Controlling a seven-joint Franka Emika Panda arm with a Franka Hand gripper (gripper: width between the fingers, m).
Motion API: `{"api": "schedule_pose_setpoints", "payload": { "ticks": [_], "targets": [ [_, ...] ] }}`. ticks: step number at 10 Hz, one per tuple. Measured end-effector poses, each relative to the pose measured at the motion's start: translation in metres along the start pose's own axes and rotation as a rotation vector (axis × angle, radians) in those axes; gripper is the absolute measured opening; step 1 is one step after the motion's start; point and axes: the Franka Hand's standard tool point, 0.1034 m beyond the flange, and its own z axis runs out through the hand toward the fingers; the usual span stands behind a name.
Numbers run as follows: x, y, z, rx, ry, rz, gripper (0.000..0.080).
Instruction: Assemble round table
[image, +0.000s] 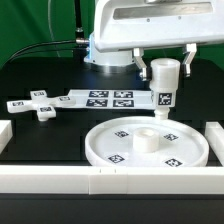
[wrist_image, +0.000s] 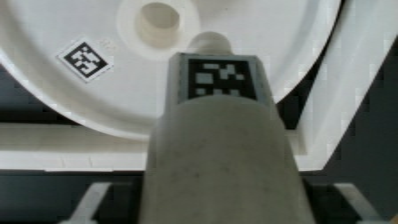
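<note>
The large rimmed round disc (image: 148, 146) lies flat on the black table at the front, with tags on its face and a raised hub (image: 147, 141) at its centre. My gripper (image: 164, 92) is shut on the short cylindrical leg (image: 164, 85) and holds it upright above the disc's far right part, right of the hub. In the wrist view the leg (wrist_image: 217, 130) fills the middle, its tag facing the camera, with the disc (wrist_image: 107, 60) and its centre hole (wrist_image: 160, 15) beyond. The small cross-shaped piece (image: 39, 104) lies on the table at the exterior view's left.
The marker board (image: 108, 99) lies behind the disc. White border blocks run along the front (image: 100, 182), at the exterior view's left (image: 4, 133) and right (image: 215, 135). The robot's base (image: 110, 50) stands at the back.
</note>
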Motion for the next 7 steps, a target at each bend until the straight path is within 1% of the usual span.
{"api": "schedule_pose_setpoints", "payload": {
  "ticks": [3,5,7],
  "targets": [
    [-0.001,0.001,0.001,-0.001,-0.001,-0.012,0.0409],
    [-0.002,0.013,0.006,-0.014,-0.003,-0.072,0.0409],
    [-0.006,0.019,0.008,-0.014,-0.022,-0.071,0.0409]
  ]
}}
